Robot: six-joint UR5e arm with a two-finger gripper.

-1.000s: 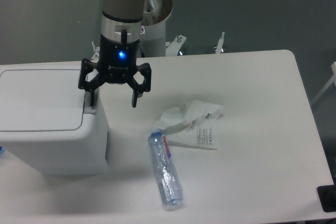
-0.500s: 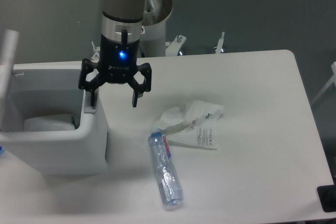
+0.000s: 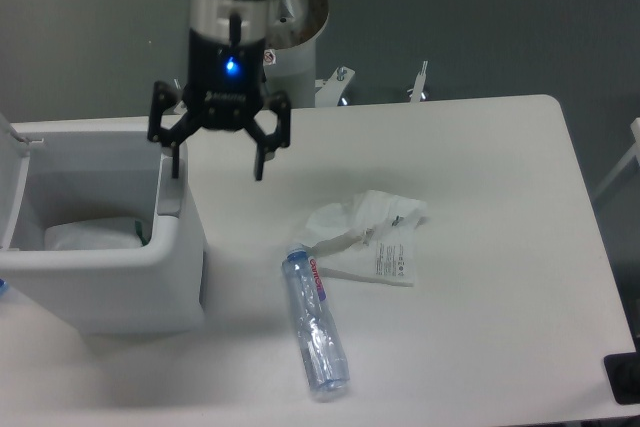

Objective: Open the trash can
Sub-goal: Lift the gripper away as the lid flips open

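My black two-finger claw [image 3: 217, 169] hangs above the right end of the big boxy white plastic trash can [image 3: 100, 257]. My two fingers are spread wide apart and hold nothing. One finger [image 3: 174, 159] is over the grey strip on the can's right edge. The other finger [image 3: 259, 159] is over the bare white table [image 3: 500, 247], just right of the can. A small blue light [image 3: 231, 66] glows on my wrist.

The trash can sits on the left side of the table. Its flat lid [image 3: 12, 182] is up and stands at the far left of the can. I can see inside the can. Something pale and round [image 3: 92, 234] lies at the bottom.

A clear plastic bottle [image 3: 314, 322] lies on its side on the table, to the right of the can. A white wrinkly wrapper [image 3: 370, 237] lies just past the bottle's top, touching it.
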